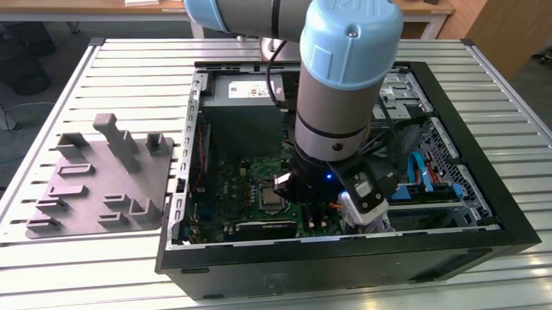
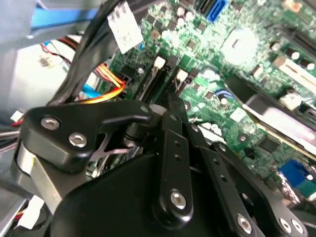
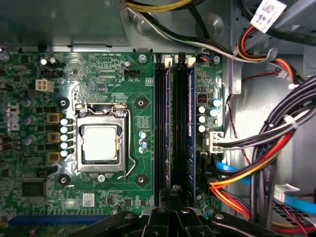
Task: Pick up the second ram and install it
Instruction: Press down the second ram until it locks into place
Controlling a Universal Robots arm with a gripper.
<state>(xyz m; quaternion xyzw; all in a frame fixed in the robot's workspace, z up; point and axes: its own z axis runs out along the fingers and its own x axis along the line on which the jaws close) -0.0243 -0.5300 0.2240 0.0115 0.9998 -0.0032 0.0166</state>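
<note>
My gripper [image 1: 293,195] is down inside the open computer case [image 1: 509,216], over the green motherboard [image 3: 59,64]. In both wrist views its black fingers run together to a narrow tip [image 3: 174,190] [image 2: 168,102] at one end of the memory slots. The second ram [image 3: 170,128] stands edge-on in the slot under that tip, as a thin dark strip running away from the fingers. The fingers look shut, with no gap between them. They do not pinch the stick; whether they rest on its top edge is hidden.
The processor socket [image 3: 101,143] lies beside the slots, and neighbouring dark slots [image 3: 189,123] run parallel. Bundled cables [image 3: 256,163] and a blue cable [image 1: 415,169] crowd the other side. A grey fixture plate [image 1: 95,187] with upright posts lies on the slatted table at the exterior view's left.
</note>
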